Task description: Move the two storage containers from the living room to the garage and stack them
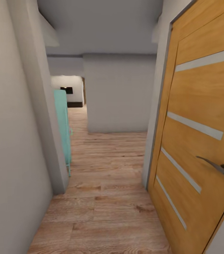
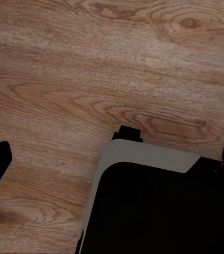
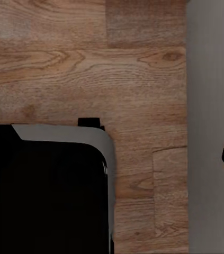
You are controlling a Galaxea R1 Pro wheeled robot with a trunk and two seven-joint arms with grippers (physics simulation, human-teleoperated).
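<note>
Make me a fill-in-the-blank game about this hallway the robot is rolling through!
1. The wooden door on the right has pale stripes and a metal ____ for opening it.
2. The floor in the hallway is made of pale ____ planks.
3. The cabinet sticking out past the left wall is coloured ____.
4. Far down the hallway, a ____ rectangle hangs on the white wall.

Missing words: handle; wood; turquoise; black

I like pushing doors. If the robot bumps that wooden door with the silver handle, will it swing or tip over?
The door would probably do neither: it stands shut in its frame. It looks stiff and fairly heavy. Its curved handle might catch an arm.
</note>
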